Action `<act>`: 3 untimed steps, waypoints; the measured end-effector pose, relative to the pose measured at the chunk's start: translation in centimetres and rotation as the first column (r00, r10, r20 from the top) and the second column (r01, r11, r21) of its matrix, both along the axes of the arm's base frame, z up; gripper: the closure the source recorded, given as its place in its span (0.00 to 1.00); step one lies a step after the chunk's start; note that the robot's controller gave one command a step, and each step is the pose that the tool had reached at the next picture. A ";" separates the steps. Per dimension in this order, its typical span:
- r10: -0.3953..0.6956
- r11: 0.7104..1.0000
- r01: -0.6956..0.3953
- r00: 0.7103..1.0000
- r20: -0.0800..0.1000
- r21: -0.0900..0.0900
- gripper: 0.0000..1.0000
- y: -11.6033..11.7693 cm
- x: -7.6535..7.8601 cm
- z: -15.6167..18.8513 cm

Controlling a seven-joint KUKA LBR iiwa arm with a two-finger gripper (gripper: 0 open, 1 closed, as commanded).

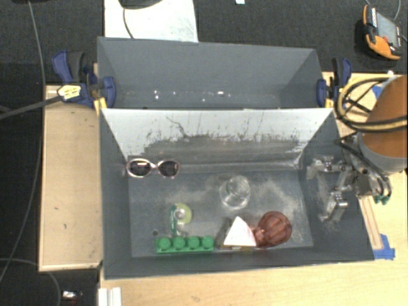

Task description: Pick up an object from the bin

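Grey bin holding sunglasses, clear cup, red cup, gripper by right wall, state unclear

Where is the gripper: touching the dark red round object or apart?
Apart: camera view shows bin floor between gripper and dark red round object.

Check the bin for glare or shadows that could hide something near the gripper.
Camera view: a row of small glints on the bin's back wall, away from the things; the clear cup reads faintly against the grey floor; no heavy shadow falls around the gripper by the bin's right-hand wall.
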State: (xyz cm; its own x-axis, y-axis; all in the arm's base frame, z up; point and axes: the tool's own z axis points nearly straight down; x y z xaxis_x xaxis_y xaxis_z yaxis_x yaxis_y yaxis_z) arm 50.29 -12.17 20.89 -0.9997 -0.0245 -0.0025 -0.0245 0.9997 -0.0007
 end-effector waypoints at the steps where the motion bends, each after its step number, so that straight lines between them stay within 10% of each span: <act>1: 0.001 1.000 -0.001 1.000 0.000 0.000 0.00 0.0 0.0 0.0; 2: -0.059 0.998 0.059 0.998 0.002 0.001 0.00 6.0 0.2 -4.4; 3: -0.073 0.997 0.073 0.997 0.002 0.000 0.00 5.9 0.1 -4.4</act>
State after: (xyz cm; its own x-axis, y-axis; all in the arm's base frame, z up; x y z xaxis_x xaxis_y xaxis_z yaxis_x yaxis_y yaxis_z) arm 50.37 -6.26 16.49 -0.9988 0.0489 -0.0044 0.0489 0.9988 -0.0005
